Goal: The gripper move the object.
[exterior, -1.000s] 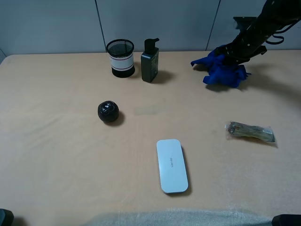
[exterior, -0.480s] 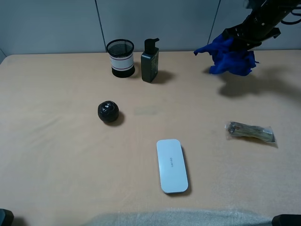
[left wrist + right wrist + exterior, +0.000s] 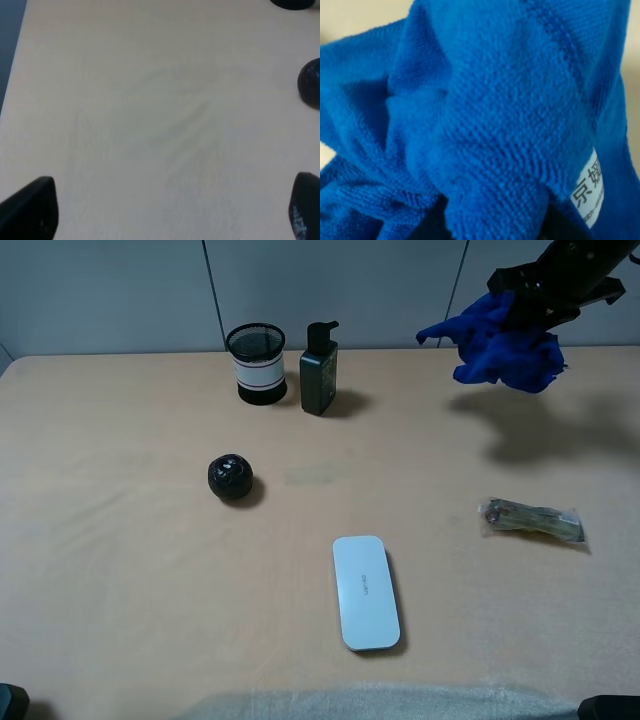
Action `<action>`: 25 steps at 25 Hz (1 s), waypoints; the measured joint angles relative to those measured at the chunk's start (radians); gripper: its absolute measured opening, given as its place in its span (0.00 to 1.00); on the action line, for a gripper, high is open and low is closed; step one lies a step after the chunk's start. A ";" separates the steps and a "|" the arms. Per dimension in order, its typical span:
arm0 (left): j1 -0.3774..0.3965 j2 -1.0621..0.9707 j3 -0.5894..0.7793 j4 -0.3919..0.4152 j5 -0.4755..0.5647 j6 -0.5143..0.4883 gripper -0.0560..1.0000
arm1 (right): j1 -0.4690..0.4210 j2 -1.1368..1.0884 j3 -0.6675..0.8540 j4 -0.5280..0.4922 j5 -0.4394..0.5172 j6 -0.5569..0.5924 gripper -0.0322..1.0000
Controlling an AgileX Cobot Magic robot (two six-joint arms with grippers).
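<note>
right end effector [image 3: 524, 312] | clamped on blue cloth [image 3: 503, 346], hanging beneath it above table [image 3: 120, 570] | left end effector [image 3: 167, 207] wide

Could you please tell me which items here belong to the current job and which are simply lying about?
In the job: blue cloth, right gripper holding it.
Lying about: mesh pen cup, black pump bottle, black ball, white case, wrapped packet.

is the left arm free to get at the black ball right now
Likely yes: the left gripper is open and empty, with only bare table between it and the black ball. The blue cloth is held well away.
</note>
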 joint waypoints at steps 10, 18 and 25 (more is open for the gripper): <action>0.000 0.000 0.000 0.000 0.000 0.000 0.93 | 0.000 -0.086 0.000 0.015 0.155 0.071 0.18; 0.000 0.000 0.000 0.000 0.000 0.000 0.93 | 0.083 -0.142 0.000 -0.048 0.208 0.148 0.18; 0.000 0.000 0.000 0.000 0.000 0.000 0.93 | 0.179 -0.162 0.000 -0.072 0.229 0.192 0.18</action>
